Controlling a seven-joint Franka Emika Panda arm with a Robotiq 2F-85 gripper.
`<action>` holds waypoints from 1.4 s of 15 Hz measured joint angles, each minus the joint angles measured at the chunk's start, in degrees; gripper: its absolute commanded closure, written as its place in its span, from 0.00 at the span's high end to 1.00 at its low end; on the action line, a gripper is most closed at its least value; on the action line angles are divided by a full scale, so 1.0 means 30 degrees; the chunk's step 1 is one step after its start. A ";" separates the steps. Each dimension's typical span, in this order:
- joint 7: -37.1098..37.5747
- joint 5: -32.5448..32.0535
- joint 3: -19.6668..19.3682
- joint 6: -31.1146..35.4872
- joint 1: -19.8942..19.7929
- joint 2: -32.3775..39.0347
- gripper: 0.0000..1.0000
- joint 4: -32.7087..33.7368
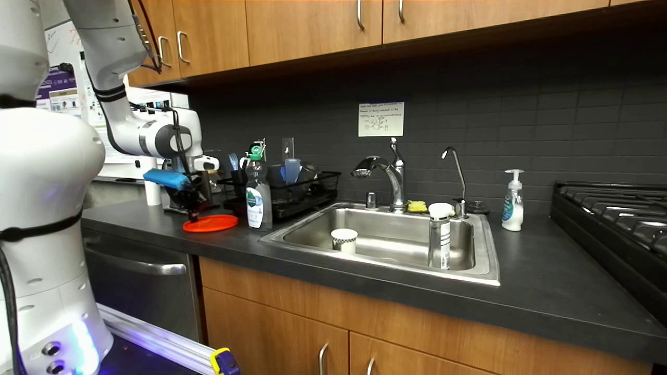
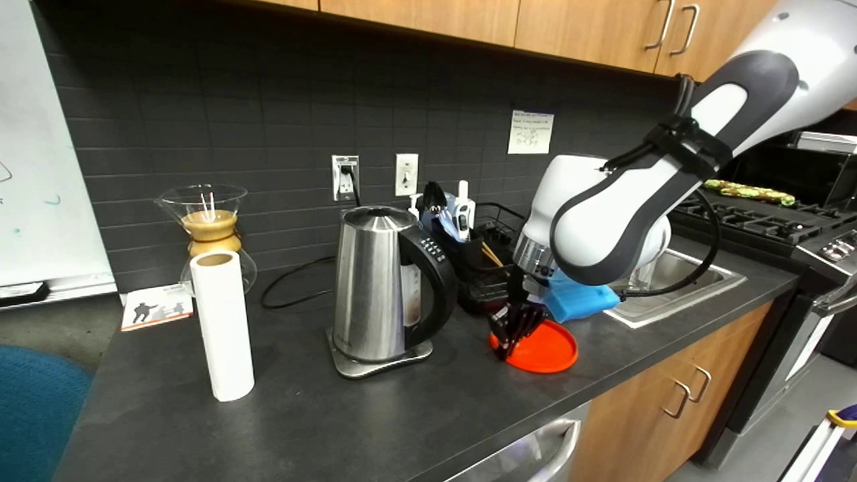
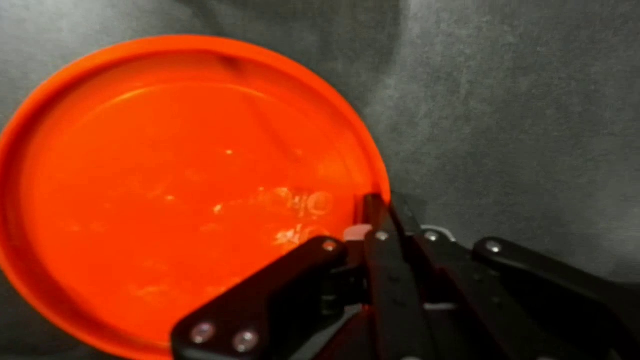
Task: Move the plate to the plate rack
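Note:
The red-orange plate (image 1: pixel 216 224) lies at counter level, and it also shows in an exterior view (image 2: pixel 550 351). In the wrist view the plate (image 3: pixel 175 190) fills the left side. My gripper (image 3: pixel 389 204) has its fingers close together with the plate's rim between them, one finger inside the rim and one outside. The gripper also shows in both exterior views (image 1: pixel 193 216) (image 2: pixel 503 349). I cannot tell whether the plate is slightly raised. The black wire plate rack (image 1: pixel 293 208) stands against the back wall behind the plate. It is partly hidden by the arm in an exterior view (image 2: pixel 487 291).
A soap bottle (image 1: pixel 259 195) stands beside the plate, in front of the rack. A steel kettle (image 2: pixel 375 288) stands close to the gripper. Utensils and dark dishes sit in the rack. The sink (image 1: pixel 484 250) lies beyond the bottle. A paper roll (image 2: pixel 224 328) stands farther off.

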 measured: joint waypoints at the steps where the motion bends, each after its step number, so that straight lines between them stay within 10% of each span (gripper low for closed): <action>1: 0.0059 -0.0007 0.0023 0.0013 0.0119 -0.0185 0.01 -0.0190; 21: 0.1508 -0.2890 0.0022 0.0008 0.0628 -0.9895 0.01 -0.2550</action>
